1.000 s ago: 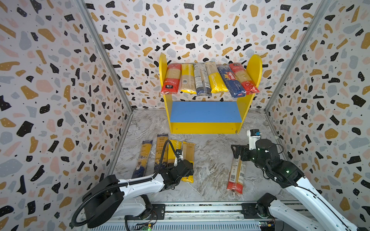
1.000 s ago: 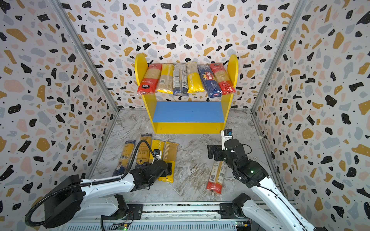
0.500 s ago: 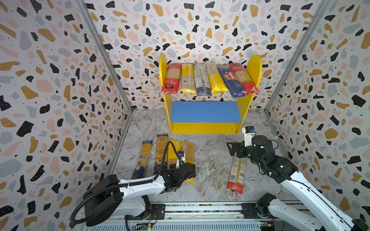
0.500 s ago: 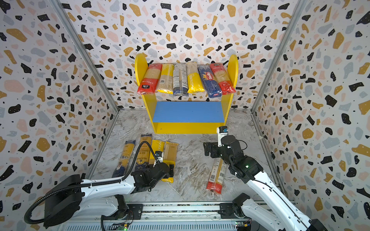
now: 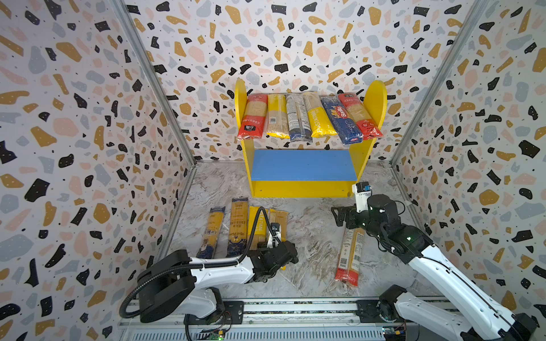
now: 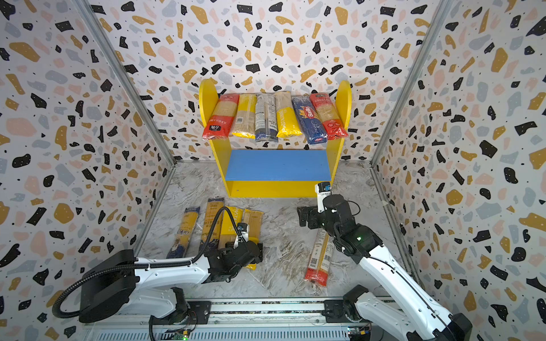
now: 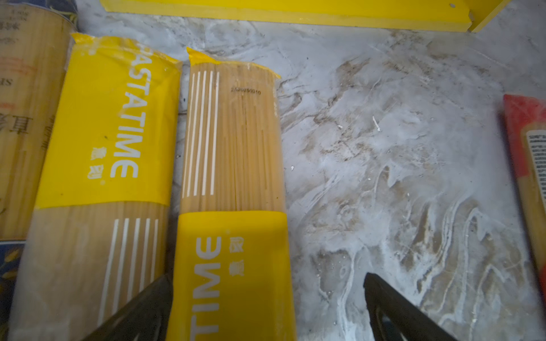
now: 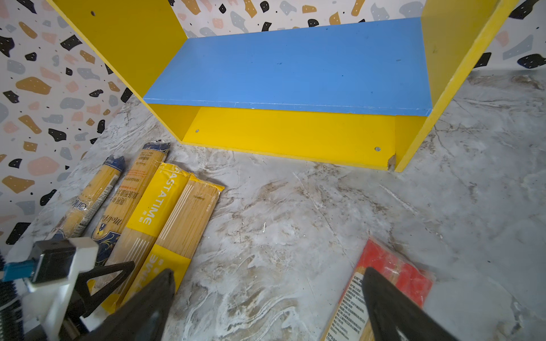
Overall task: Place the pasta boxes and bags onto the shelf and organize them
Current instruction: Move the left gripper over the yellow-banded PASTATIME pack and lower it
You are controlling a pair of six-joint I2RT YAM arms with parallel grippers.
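Observation:
The yellow shelf (image 5: 375, 100) stands at the back; several pasta bags (image 5: 319, 118) lie across its upper board, and its blue lower board (image 8: 295, 65) is bare. Several more bags lie on the floor at the left. My left gripper (image 7: 267, 277) is open, low over the near end of the rightmost yellow PASTATIME bag (image 7: 233, 153), one finger at each side of it. A red bag (image 5: 350, 257) lies on the floor at the right. My right gripper (image 8: 267, 271) is open and empty above the floor, by the red bag's far end (image 8: 393, 268).
Marble floor (image 5: 310, 236) is boxed in by terrazzo-patterned walls on three sides. A rail with both arm bases (image 5: 266, 310) runs along the front edge. Two blue-gold bags (image 5: 226, 230) lie left of the yellow ones, near the left wall.
My right gripper has moved a little leftward and toward the shelf, staying open. My left gripper has shifted slightly right over the yellow bags. No bag has moved.

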